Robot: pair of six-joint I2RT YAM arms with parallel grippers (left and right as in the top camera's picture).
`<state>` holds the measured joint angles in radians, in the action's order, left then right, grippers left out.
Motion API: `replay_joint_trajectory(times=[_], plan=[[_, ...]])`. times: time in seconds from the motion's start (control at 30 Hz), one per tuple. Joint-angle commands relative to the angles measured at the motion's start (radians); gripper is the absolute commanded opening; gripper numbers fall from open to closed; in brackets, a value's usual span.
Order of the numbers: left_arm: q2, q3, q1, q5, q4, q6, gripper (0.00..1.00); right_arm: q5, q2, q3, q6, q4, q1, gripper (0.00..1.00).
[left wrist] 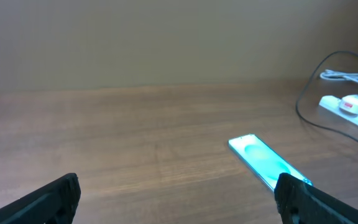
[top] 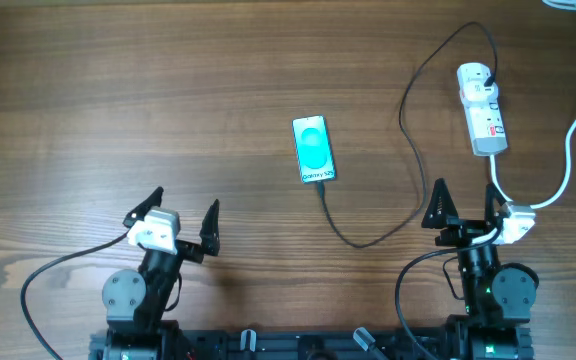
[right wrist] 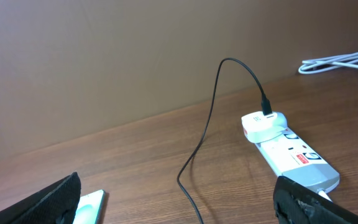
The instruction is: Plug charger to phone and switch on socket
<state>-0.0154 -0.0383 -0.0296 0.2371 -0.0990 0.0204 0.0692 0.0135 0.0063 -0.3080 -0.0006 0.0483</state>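
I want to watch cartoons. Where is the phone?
In the overhead view the phone lies screen-up near the middle of the table, left of the white socket, with the tip of the charger at its edge nearest the robot.

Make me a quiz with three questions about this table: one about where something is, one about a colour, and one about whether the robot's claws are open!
1. Which arm is the socket nearer to?
A) left
B) right
C) neither

2. What colour is the screen of the phone?
A) red
B) cyan-teal
C) yellow

3. How are the left gripper and the right gripper?
A) both open and empty
B) both shut
C) one open, one shut

Answers:
1 B: the socket lies just beyond the right arm, far from the left one.
2 B: the screen glows cyan-teal.
3 A: both pairs of fingers stand wide apart with nothing between them.
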Motion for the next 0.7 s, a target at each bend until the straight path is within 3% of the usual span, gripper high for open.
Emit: replay_joint_trajectory(times=[0.0, 0.2, 0.67], plan=[[0.012, 0.033, 0.008, -0.027, 0.043, 0.062, 1.00, -0.016, -0.009, -0.001, 0.016, 0.002, -0.005, 1.00], [0.012, 0.033, 0.009, -0.160, 0.025, 0.045, 1.00, -0.016, -0.009, -0.001, 0.017, 0.002, -0.005, 1.00], [0.012, 0.033, 0.011, -0.164, 0.028, 0.043, 1.00, -0.016, -0.009, -0.001, 0.016, 0.002, -0.005, 1.00]])
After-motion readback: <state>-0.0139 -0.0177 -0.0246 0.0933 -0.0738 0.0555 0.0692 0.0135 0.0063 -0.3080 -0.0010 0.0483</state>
